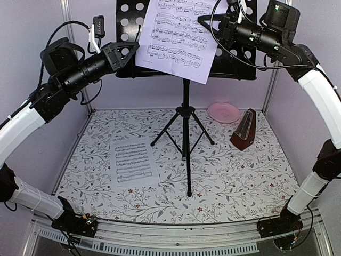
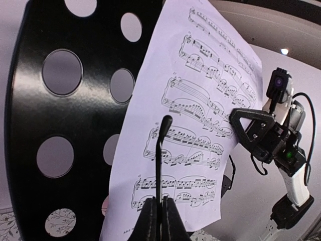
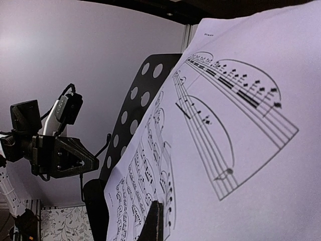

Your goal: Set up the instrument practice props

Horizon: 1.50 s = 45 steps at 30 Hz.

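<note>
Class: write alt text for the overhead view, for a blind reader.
A black music stand on a floral table bears a tilted sheet-music page, the right gripper at its edge, the left gripper at the stand's left. A second page, metronome and pink plate sit below.

Pink plate (image 1: 224,112) (round) far back on the floral tablecloth (image 1: 240,176)
</note>
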Each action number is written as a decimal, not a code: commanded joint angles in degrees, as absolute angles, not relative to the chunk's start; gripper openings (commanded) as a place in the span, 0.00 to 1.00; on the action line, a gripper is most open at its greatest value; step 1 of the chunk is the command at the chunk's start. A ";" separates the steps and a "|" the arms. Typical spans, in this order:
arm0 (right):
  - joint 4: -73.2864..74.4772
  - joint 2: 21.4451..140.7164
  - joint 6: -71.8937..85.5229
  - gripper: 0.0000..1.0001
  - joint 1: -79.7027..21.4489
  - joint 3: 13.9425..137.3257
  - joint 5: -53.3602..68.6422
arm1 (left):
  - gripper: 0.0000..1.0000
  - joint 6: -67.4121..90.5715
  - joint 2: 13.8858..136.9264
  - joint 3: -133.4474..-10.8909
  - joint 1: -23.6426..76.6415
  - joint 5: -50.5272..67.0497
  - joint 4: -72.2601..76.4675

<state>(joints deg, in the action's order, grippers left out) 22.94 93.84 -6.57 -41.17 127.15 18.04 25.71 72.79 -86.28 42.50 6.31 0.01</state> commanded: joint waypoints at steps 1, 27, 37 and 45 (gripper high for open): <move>20.06 95.72 -11.97 0.00 -40.82 128.89 23.37 | 0.00 24.52 73.49 -86.64 41.90 8.76 3.00; 13.88 105.43 -30.55 0.00 -40.78 136.85 30.29 | 0.00 24.61 75.66 -88.20 42.05 10.09 2.33; 9.39 107.51 -31.35 0.08 -40.86 137.20 32.07 | 0.00 24.78 76.07 -88.51 42.16 9.70 2.61; 7.34 108.89 -31.48 0.15 -40.86 137.21 31.60 | 0.00 24.53 76.05 -88.26 42.36 9.19 2.64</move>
<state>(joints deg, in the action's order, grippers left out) 9.54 107.42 -31.38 -41.17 135.81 31.90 25.10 75.40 -87.29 42.35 8.78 1.89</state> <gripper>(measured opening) 0.140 0.035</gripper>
